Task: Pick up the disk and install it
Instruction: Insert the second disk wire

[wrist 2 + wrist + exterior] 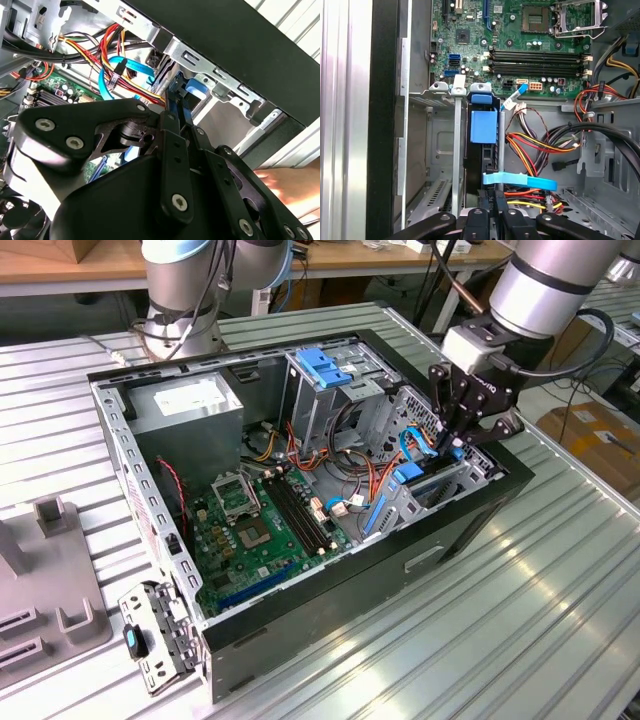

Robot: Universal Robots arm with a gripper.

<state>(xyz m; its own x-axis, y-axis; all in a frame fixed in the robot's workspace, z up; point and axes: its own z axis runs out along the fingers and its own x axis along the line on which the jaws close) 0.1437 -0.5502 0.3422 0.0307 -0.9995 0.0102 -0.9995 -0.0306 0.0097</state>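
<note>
Black metal gripper [492, 212] shut on upright blue-railed disk [483, 127], edge-on in grey steel drive bay [440, 145], long axis running straight away from fingertips.

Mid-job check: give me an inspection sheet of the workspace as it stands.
Surface: ribbed metal table carrying an open black computer case.
Job's things: disk in light-blue plastic carrier rails stands in the case's drive bay.
Clutter: grey plastic fixture block at the exterior view's left.
Grippers: black end effector down over the drive bay, at the disk.
Cables: red, yellow and orange wire bundle and flat blue ribbon cable close to the bay.
Surroundings: brown cardboard box; second robot arm base.
</note>
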